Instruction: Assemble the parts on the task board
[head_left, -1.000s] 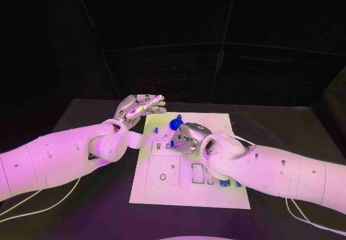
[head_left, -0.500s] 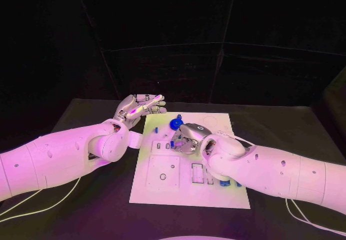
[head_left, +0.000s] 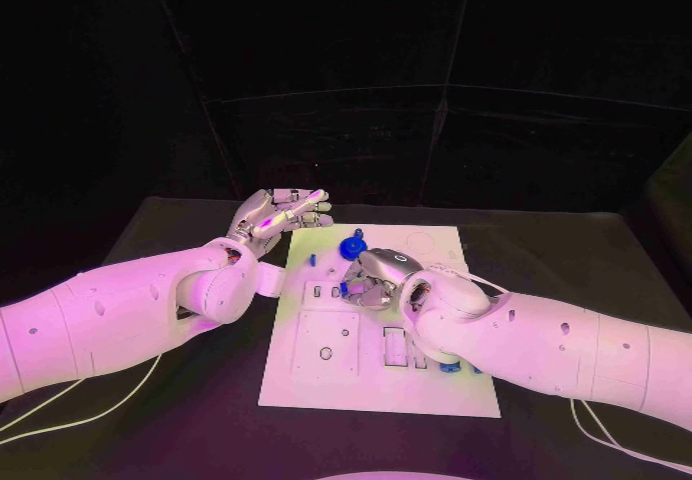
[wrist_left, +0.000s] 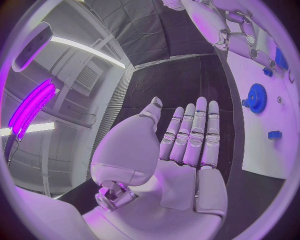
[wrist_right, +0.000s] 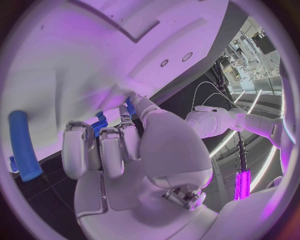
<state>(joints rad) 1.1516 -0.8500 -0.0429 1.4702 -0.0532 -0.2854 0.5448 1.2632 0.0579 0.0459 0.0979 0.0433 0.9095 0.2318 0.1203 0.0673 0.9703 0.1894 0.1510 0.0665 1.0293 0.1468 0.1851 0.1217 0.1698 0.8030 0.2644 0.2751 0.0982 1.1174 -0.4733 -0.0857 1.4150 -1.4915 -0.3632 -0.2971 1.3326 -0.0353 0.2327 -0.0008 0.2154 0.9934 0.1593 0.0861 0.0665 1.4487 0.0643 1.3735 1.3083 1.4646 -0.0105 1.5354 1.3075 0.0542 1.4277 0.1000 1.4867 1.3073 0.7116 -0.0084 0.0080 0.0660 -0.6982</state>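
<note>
The white task board (head_left: 433, 390) lies in the middle of the table. My right hand (head_left: 378, 276) is held above its middle with fingers curled. In the right wrist view its fingertips (wrist_right: 103, 145) pinch a small blue part (wrist_right: 99, 123) above the board (wrist_right: 75, 50). A blue rod (wrist_right: 22, 145) lies on the board just beside that hand. A blue gear (head_left: 351, 245) stands on the board's far part, also seen as the gear (wrist_left: 256, 97) from the left wrist. My left hand (head_left: 281, 215) hovers at the board's far left corner, fingers straight and apart from everything, palm (wrist_left: 181, 165) bare.
More small blue parts (head_left: 450, 367) sit on the board near my right forearm. Two rectangular cut-outs (head_left: 326, 343) show in the board's near right part. Black table surface (head_left: 173, 420) surrounds the board on all sides.
</note>
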